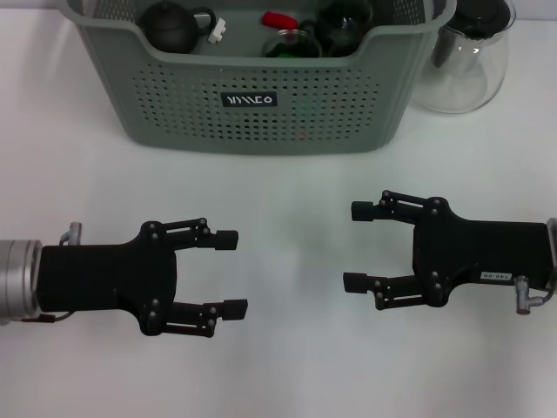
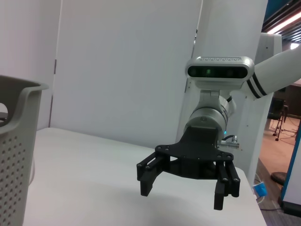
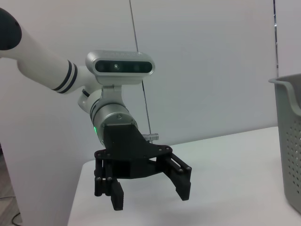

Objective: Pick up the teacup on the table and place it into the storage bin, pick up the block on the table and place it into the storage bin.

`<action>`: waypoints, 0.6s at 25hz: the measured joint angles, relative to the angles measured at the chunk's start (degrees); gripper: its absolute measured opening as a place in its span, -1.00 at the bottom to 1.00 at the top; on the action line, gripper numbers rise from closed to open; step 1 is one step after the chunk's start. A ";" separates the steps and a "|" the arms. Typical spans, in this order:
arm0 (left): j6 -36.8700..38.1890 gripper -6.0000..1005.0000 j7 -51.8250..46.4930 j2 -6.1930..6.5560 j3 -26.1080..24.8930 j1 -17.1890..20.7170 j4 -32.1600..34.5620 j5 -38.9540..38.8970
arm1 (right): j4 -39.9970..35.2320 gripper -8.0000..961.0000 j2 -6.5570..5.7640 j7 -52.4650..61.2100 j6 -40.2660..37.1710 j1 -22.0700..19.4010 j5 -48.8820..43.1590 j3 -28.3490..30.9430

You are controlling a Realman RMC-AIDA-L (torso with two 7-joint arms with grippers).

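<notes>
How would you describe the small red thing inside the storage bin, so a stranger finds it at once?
Start at the large grey-green storage bin at the table's far edge. Look inside, slightly right of its middle. The red object lies between a dark round teapot and dark glassware; it is the only bright red item there.

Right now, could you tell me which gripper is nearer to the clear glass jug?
The right gripper is nearer: the glass jug stands beyond it on its own side. The left gripper sits across the table, well to the jug's left.
</notes>
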 joint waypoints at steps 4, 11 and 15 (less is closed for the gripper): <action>0.18 0.65 0.00 0.00 -0.21 0.05 0.05 -0.10 | 0.13 0.96 0.05 -0.01 0.00 0.06 0.00 0.00; 1.16 0.65 -0.13 0.32 -1.98 0.80 0.64 -0.09 | 2.86 0.96 0.10 -0.15 0.48 2.52 0.01 -1.14; 1.61 0.65 -0.04 0.31 -2.32 1.45 1.00 -0.09 | 3.10 0.96 0.16 -0.17 1.01 3.06 0.01 -1.97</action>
